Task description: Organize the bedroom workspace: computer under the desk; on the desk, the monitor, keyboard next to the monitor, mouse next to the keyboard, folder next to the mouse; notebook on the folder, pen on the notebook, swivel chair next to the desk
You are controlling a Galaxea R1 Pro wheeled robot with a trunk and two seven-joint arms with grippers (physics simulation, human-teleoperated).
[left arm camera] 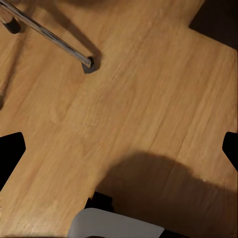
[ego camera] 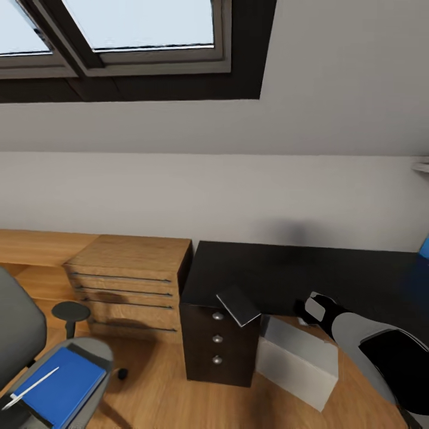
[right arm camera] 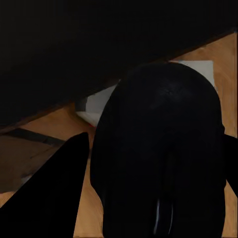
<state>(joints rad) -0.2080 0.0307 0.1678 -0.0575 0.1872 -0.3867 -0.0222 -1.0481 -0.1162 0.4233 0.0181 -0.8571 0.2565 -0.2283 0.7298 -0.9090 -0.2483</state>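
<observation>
No legible text, label, brand, number or sign appears on any surface: the desk (ego camera: 333, 268), the computer (ego camera: 298, 357), the folder (ego camera: 59, 384), the notebook (ego camera: 238, 305) and the mouse (right arm camera: 158, 158) all carry no markings.

You are looking down at the glossy black desk (ego camera: 310, 268) with its black three-drawer unit (ego camera: 217, 342) and round silver knobs, set against a pale wall. A small dark grey notebook (ego camera: 239, 305) lies tilted on the desk's front edge above the drawers. Just right of the unit, the plain light-grey computer tower (ego camera: 298, 357) lies on the wooden floor. Your right arm reaches toward the desk edge; its gripper (ego camera: 310, 307) is too dark to read. At lower left, the grey swivel chair (ego camera: 21, 333) carries the bright blue folder (ego camera: 62, 384) with the thin white pen (ego camera: 30, 388) across it. A light-wood drawer chest (ego camera: 128, 283) stands beside the desk.
</observation>
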